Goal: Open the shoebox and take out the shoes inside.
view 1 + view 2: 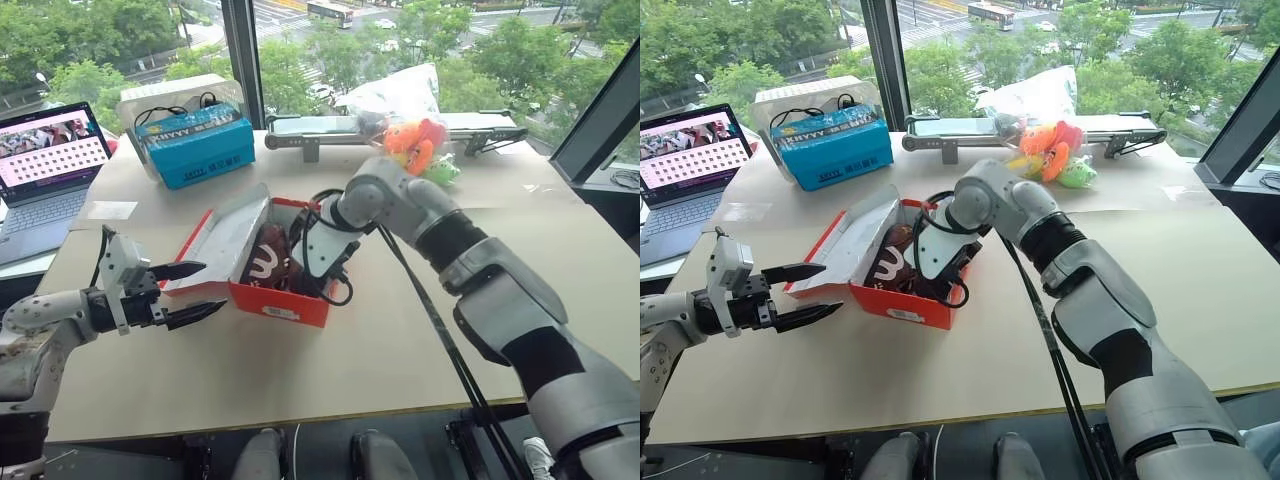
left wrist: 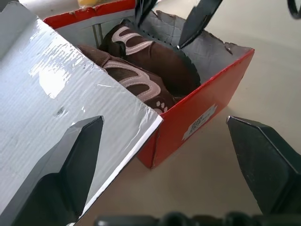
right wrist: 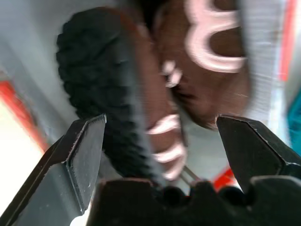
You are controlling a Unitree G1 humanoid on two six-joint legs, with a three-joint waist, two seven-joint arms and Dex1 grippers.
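1. The surface is a broad pale top by the windows, and it carries everything else here.
2. A laptop stands open at the far left edge, its screen lit.
3. A blue box with black wires on top stands at the back left, in front of a clear plastic tub.
4. A long grey device lies along the back edge, with orange and green plush toys just beside it under a clear plastic bag.
5. The shoebox sits near the middle of the surface, a little to the left. It is red outside and white inside. Its lid is swung open toward the left and stands tilted, white underside up.
6. The shoes lie inside the shoebox, dark brown with pale curved marks. In the left wrist view they lie close together; whether they touch I cannot tell.
7. The right tool reaches down into the open shoebox from the right, its two black fingers spread wide on either side of one shoe's black sole and brown upper, not closed on it.
8. The left tool hovers level at the left of the shoebox, fingers apart. One finger is in front of the lid's underside and the other is below the lid's edge; whether either touches the lid I cannot tell.
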